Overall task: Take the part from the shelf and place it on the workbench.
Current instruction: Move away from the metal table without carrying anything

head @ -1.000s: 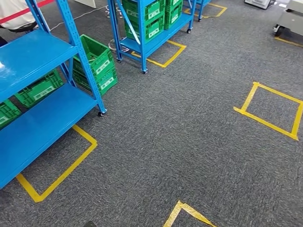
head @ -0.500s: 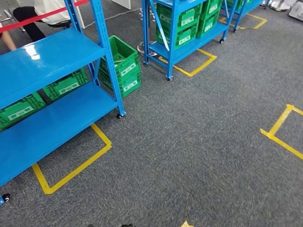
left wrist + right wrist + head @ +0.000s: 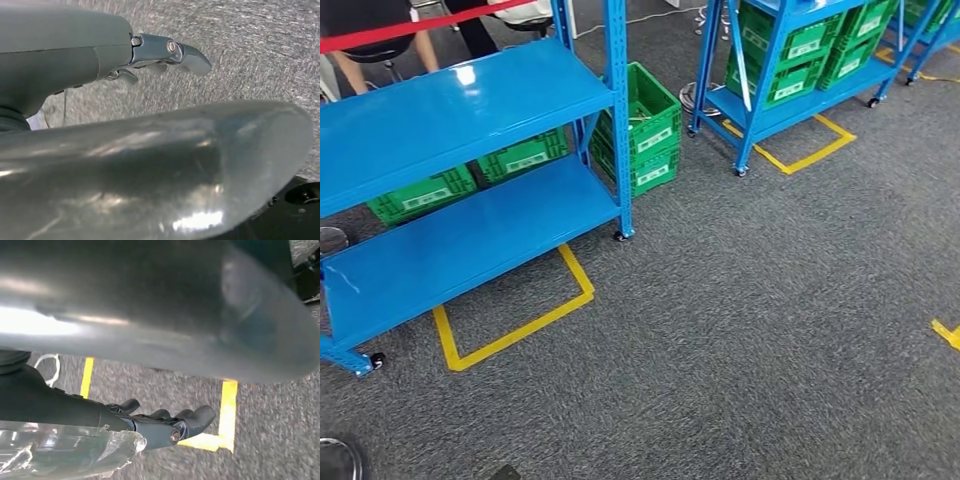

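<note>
Green crates (image 3: 641, 125) beside blue shelf (image 3: 463, 105), contents perhaps parts.

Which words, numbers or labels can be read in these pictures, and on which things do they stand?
No text can be read.
White labels on the green crates behind the near blue shelf: printed, too small and blurred to read.
White labels on the green crates on the far shelf: also too small to read.
Yellow floor tape and red strip: no writing visible.
</note>
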Controlling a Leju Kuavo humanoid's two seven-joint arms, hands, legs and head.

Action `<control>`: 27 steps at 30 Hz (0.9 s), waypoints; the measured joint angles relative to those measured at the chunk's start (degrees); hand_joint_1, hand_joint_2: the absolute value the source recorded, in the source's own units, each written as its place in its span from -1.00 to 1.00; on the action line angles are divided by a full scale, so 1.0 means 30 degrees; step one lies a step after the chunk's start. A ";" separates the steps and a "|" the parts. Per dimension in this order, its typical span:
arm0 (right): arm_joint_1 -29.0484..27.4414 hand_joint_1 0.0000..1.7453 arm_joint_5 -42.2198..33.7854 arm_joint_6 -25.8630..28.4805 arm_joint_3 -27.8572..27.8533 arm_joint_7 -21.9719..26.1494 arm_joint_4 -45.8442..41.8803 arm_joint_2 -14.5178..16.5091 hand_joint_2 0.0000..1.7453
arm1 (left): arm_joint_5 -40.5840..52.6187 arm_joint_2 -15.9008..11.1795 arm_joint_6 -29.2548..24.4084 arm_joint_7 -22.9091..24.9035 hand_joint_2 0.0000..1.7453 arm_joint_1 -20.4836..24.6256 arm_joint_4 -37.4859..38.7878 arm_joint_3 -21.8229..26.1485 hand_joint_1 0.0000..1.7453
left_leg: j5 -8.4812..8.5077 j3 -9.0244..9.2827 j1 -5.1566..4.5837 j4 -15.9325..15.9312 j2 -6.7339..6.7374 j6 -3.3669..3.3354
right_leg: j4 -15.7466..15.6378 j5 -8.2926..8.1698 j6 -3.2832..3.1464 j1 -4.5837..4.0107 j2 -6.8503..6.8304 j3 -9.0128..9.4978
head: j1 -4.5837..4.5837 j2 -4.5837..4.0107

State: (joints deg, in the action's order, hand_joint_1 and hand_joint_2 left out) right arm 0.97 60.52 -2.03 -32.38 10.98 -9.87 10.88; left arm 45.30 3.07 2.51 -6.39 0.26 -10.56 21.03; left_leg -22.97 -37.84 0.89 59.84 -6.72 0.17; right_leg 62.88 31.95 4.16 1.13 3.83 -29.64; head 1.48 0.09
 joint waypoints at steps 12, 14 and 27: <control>-0.0089 -1.00 -0.0131 0.0220 -0.0177 0.0018 -0.0004 0.0013 -1.00 | 0.0215 0.0064 0.0177 0.0002 0.00 -0.0063 0.0000 0.0000 -1.00 | -0.1618 -0.2072 0.0034 0.4233 0.2096 0.1047 | -0.1025 0.0006 -0.1246 -0.0023 -0.2339 0.0297 | 0.0257 0.0000; -0.0084 -1.00 -0.0164 0.0235 -0.0211 0.0052 -0.0004 0.0013 -1.00 | 0.0257 0.0071 0.0164 -0.0022 -1.00 -0.0112 0.0000 0.0000 -1.00 | -0.0567 -0.0730 -0.0030 0.2066 0.2870 0.1031 | -0.1072 0.0302 -0.1073 -0.0031 -0.2852 0.0653 | 0.0269 0.0000; -0.0252 -1.00 -0.0393 0.0186 -0.0397 0.0335 0.0000 0.0015 -1.00 | 0.0046 0.0151 -0.0257 -0.0707 -1.00 -0.0224 0.0000 0.0362 -1.00 | -0.2405 0.2794 0.0068 -0.0269 0.0963 -0.0205 | 0.3860 0.2784 -0.0091 -0.0034 -0.1320 -0.3259 | -0.0038 0.0000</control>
State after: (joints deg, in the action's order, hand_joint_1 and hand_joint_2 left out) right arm 0.21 59.34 -1.48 -33.57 11.98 -9.87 10.93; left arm 45.44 3.52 1.74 -8.51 -0.42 -10.56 22.11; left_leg -30.19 -29.46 1.09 59.04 -3.83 -0.45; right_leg 74.46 40.30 3.89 1.03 -0.13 -39.41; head 1.37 0.09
